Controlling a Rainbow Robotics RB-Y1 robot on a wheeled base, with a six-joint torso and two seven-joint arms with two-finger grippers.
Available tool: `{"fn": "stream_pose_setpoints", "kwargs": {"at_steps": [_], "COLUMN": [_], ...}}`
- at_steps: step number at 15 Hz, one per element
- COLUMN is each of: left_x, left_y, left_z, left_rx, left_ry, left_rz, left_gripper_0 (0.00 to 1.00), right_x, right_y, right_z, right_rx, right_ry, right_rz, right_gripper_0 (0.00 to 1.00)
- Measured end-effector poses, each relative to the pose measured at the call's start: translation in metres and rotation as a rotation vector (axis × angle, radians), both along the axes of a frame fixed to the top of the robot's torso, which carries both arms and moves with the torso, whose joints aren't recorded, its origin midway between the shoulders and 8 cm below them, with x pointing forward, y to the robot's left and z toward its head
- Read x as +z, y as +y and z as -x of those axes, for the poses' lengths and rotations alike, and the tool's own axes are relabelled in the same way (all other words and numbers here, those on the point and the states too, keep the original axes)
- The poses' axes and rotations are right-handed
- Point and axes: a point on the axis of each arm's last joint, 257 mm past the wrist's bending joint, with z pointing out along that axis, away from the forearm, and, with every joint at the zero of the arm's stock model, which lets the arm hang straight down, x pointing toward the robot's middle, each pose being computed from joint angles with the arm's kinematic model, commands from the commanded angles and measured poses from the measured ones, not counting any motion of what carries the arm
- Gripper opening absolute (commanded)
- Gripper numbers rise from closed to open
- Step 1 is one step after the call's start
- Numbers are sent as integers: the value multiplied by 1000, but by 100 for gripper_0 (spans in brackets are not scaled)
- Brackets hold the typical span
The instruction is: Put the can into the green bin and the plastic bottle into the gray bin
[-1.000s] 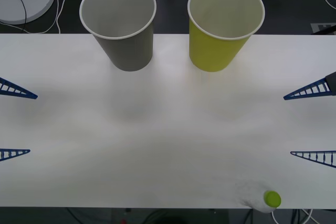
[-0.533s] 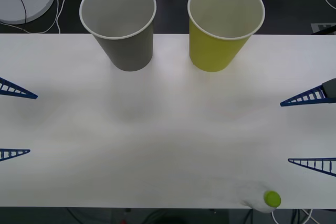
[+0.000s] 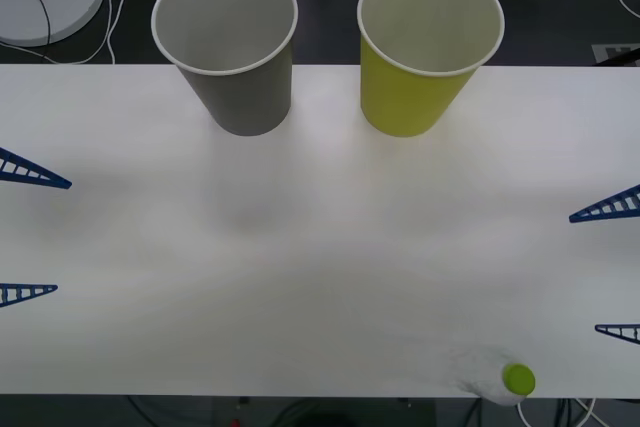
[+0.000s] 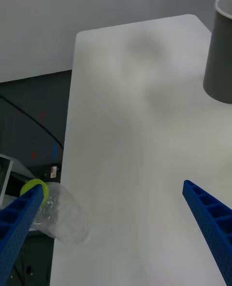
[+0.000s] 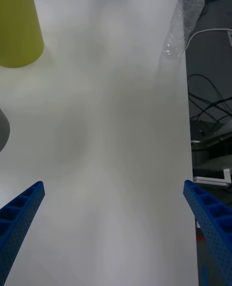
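Two bins stand at the far edge of the counter (image 3: pixel 320 247) in our front view, the gray bin (image 3: pixel 230 42) left of the green bin (image 3: pixel 425 42). The bottle (image 3: pixel 505 383) lies on its side at the near edge, right. Our left gripper (image 3: pixel 25 232) and right gripper (image 3: pixel 612 269) hover spread apart at the sides. From our right wrist, the bottle sits beside one finger (image 4: pixel 17 223). From our left wrist, it lies far off.

Legible text, labels, brands, numbers, signs: none. Gray bin (image 3: pixel 230 47): plain wall, no print. Green bin (image 3: pixel 425 52): plain wall, no print. Plastic bottle (image 5: pixel 183 22): clear ribbed body with no readable label (cap likewise unmarked).
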Motion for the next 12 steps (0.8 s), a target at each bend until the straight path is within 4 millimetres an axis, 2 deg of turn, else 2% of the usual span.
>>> {"fn": "stream_pose_setpoints", "kwargs": {"at_steps": [3, 7, 12], "left_x": [0, 0, 0], "left_y": [0, 0, 0], "left_z": [0, 0, 0], "left_rx": [0, 0, 0], "left_ry": [0, 0, 0], "left_rz": [0, 0, 0], "left_gripper_0": [100, 100, 100], "right_x": [-4, -16, -40], "right_y": [-18, -51, -82], "right_z": [-1, -2, 13], "right_rx": [-9, -34, -57], "right_ry": [-60, -154, -140], "right_rz": [-31, -39, -47], "right_gripper_0": [100, 100, 100]}}
